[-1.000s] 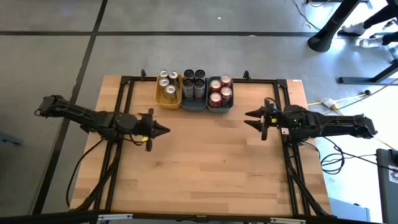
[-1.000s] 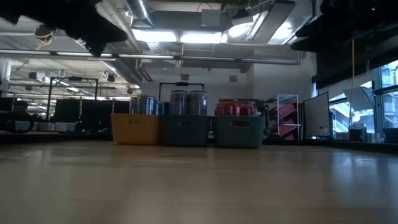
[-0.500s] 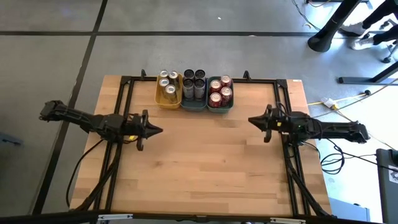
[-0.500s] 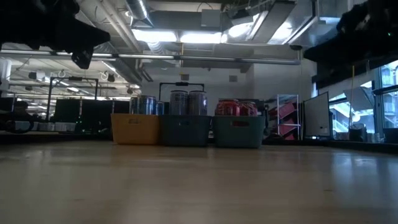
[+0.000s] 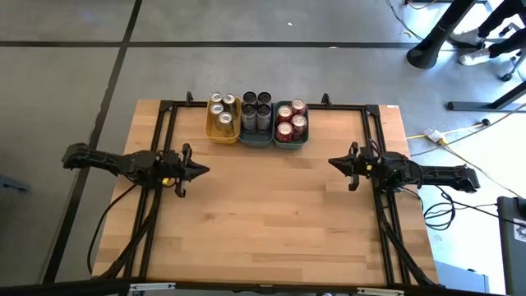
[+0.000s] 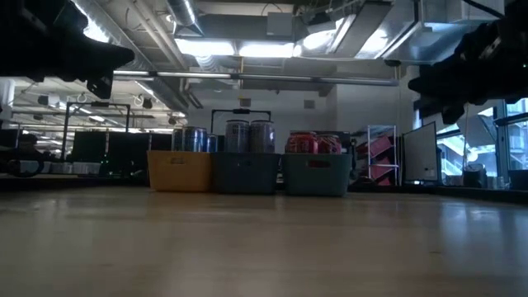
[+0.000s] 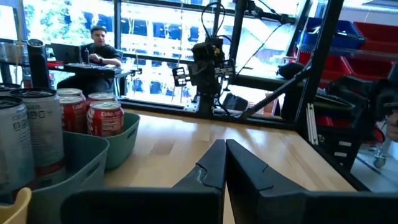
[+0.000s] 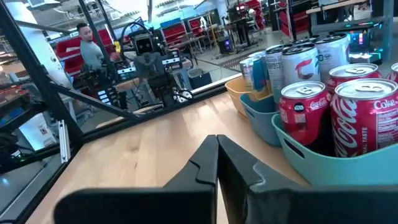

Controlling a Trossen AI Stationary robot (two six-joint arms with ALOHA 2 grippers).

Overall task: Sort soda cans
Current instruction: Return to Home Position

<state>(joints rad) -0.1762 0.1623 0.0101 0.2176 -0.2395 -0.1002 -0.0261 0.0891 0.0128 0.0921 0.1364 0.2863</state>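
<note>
- Anything left to sort?
- Seems not. Find the soda cans (image 5: 256, 107) at 12 o'clock on the table (image 5: 263, 230), standing by colour in three trays that touch side by side: silver in the yellow tray (image 6: 180, 172), dark in the middle tray (image 6: 247, 173), red in the teal tray (image 6: 316, 175) toward 1 o'clock.
- And the arms?
- Look to 9 o'clock for the left gripper (image 5: 200, 171) and to 3 o'clock for the right gripper (image 5: 334, 162). Both empty, fingertips pressed together, pointing inward over bare wood, well apart from the trays.
- Best way home, then?
- Retract outward, toward 9 and toward 3, never toward 12. Stay high enough to clear the black frame (image 5: 345, 106) along the table edges. Move slowly and evenly, so as not to shake the table and topple a can. Leave the fingers closed; nothing to grasp. Stop only once folded back over the bases.
</note>
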